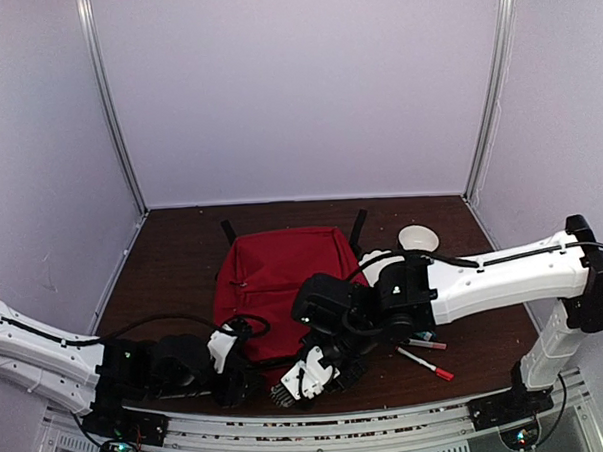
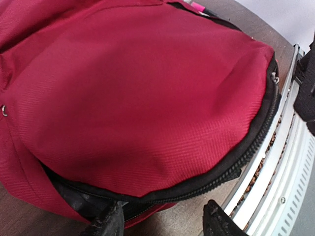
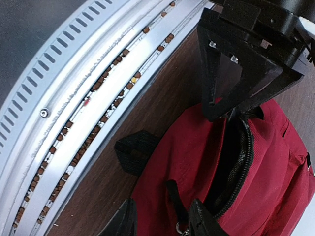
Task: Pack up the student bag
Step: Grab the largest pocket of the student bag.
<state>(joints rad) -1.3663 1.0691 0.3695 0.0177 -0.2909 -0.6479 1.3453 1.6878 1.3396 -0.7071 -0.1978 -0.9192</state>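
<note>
The student bag [image 1: 279, 272], a large red backpack with black zippers, lies flat in the middle of the table, its zipped edge toward the arms. My left gripper [image 2: 162, 223] is open at that near edge. One finger touches the black zipper seam [image 2: 231, 169], and bare table shows between the fingers. My right gripper [image 3: 162, 221] stands open over the bag's corner, with red fabric and a black zipper pull [image 3: 174, 199] between its fingers. Beside it the zipper [image 3: 243, 162] gapes, dark inside. From above, both grippers [image 1: 240, 387] [image 1: 289, 392] sit close together at the bag's front.
A white cup [image 1: 418, 238] stands at the back right of the bag. Two red-capped pens [image 1: 425, 363] lie on the table right of it, under the right arm. The metal rail [image 3: 74, 113] runs along the near table edge. Black straps [image 1: 357, 224] stick out behind the bag.
</note>
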